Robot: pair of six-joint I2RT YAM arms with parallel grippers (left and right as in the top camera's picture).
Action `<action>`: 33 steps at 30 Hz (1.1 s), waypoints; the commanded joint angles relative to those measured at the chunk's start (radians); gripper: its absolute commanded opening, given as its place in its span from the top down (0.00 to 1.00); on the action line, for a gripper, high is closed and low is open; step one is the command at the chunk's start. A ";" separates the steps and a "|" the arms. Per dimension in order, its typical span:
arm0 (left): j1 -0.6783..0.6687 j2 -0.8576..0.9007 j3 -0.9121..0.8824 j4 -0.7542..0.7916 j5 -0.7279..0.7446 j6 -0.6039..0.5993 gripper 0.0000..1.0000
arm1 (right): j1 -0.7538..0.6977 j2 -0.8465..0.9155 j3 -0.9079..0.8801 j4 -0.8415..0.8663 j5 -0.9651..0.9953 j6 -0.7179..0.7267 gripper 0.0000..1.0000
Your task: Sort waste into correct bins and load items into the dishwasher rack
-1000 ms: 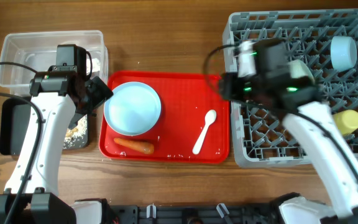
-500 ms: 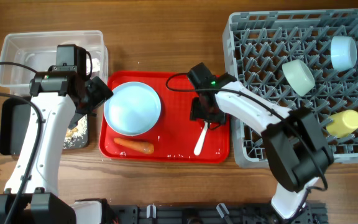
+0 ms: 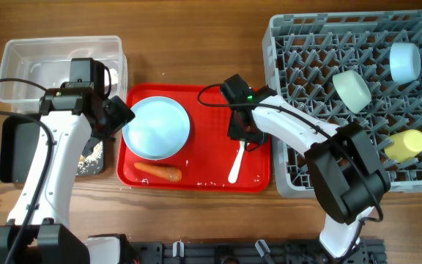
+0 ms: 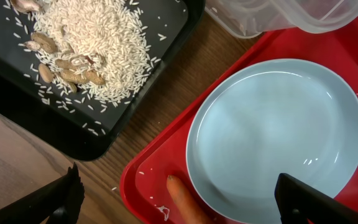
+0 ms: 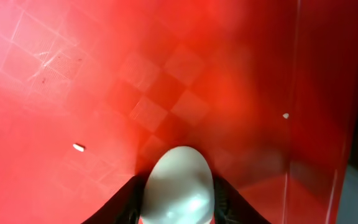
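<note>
The white plastic spoon (image 3: 237, 163) lies on the red tray (image 3: 211, 103), and its bowl end (image 5: 179, 183) sits between my right gripper's (image 3: 245, 136) fingers, which are closing on both sides of it. My left gripper (image 3: 116, 114) is open and hangs over the left rim of the large light blue dish (image 3: 156, 128). In the left wrist view its fingers (image 4: 179, 194) straddle the dish (image 4: 275, 137) and the orange carrot stick (image 4: 185, 204). The carrot stick (image 3: 158, 172) lies in front of the dish. The grey dishwasher rack (image 3: 321, 169) holds the mint-green bowl (image 3: 352, 89), light blue cup (image 3: 404, 60) and yellow cup (image 3: 405, 144).
The clear tub (image 3: 57, 51) stands at the back left. The black tray (image 3: 17, 150) in front of it holds rice and peanut scraps (image 4: 86, 56), partly hidden under my left arm. The rack's left wall is close to my right arm.
A second ago my right gripper was over the rack's left edge. It swung down onto the spoon's bowl end and is now closing around it. My left gripper shifted slightly.
</note>
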 commanded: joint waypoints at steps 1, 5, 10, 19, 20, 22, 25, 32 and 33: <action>0.006 -0.013 -0.008 0.002 0.002 -0.010 0.00 | 0.001 0.051 -0.008 0.006 -0.037 -0.019 0.68; 0.006 -0.013 -0.008 0.001 0.002 -0.010 0.00 | 0.001 0.048 -0.007 0.009 -0.059 -0.053 0.75; 0.006 -0.013 -0.008 -0.001 0.002 -0.010 0.00 | -0.001 -0.049 0.014 -0.013 -0.074 -0.126 0.78; 0.006 -0.013 -0.008 -0.001 0.002 -0.010 0.00 | -0.143 -0.491 0.042 -0.031 0.083 -0.364 0.76; 0.006 -0.013 -0.008 -0.001 0.002 -0.010 0.00 | -0.187 -0.531 0.042 -0.031 0.102 -0.414 0.73; 0.006 -0.013 -0.008 -0.001 0.002 -0.010 0.00 | -0.261 -0.573 0.042 -0.038 0.100 -0.479 0.71; 0.006 -0.013 -0.008 -0.001 0.002 -0.010 0.00 | -0.362 -0.574 0.040 -0.071 0.100 -0.541 0.69; 0.006 -0.013 -0.008 -0.001 0.002 -0.010 0.00 | -0.396 -0.461 0.000 -0.119 -0.014 -0.575 0.69; 0.006 -0.013 -0.008 -0.001 0.002 -0.010 0.00 | -0.396 -0.444 -0.007 -0.119 -0.036 -0.575 0.69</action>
